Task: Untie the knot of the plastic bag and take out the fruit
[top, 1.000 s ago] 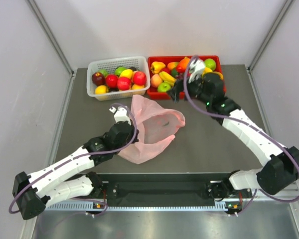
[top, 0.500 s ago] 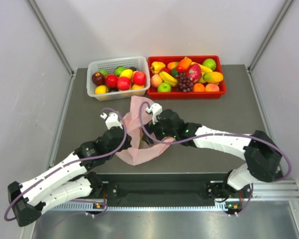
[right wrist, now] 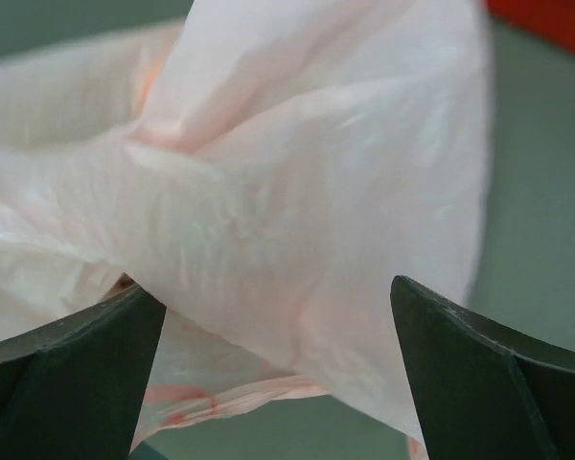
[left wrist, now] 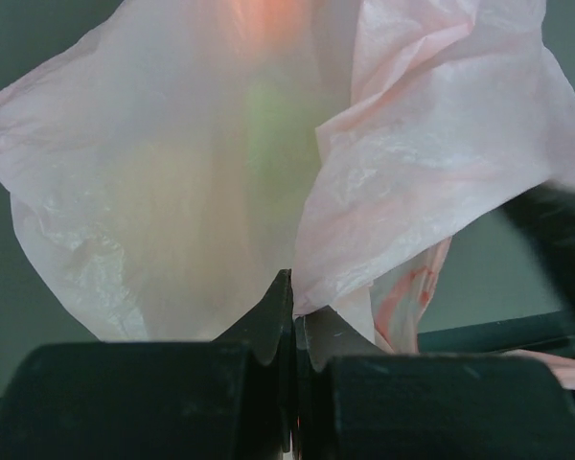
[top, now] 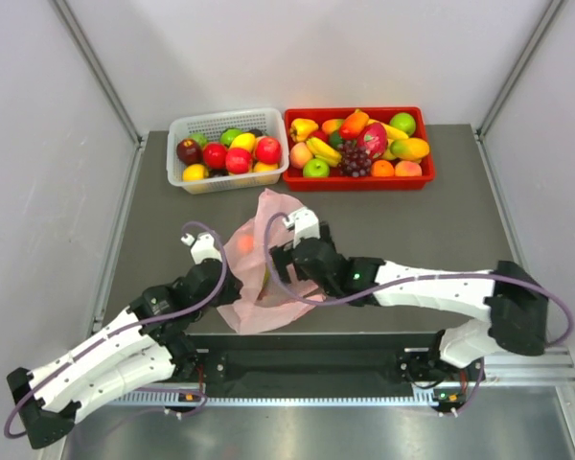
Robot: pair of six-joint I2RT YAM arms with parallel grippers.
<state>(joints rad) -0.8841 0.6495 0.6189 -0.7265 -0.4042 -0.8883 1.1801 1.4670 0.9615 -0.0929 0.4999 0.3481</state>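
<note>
The pink plastic bag point(top: 259, 309) lies crumpled between the two arms near the table's front. My left gripper point(top: 232, 280) is shut on a fold of the bag's lower left side; in the left wrist view its fingertips point(left wrist: 295, 309) pinch the thin plastic point(left wrist: 431, 172). My right gripper point(top: 276, 266) is open at the bag's right side, with bag plastic point(right wrist: 297, 211) hanging between its fingers point(right wrist: 479, 364). Fruit shows through the plastic as an orange-red blur point(left wrist: 268, 14) and a green one point(left wrist: 273, 115). I cannot make out the knot.
A white basket point(top: 225, 113) of fruit stands at the back left. A red tray point(top: 429, 153) beside it holds more fruit, including a dark grape bunch point(top: 355, 158). Grey walls close in both sides of the table.
My right arm swung from the red tray down to the bag and now stands open against it. My left arm pulled back toward the near left, drawing the bag with it.
</note>
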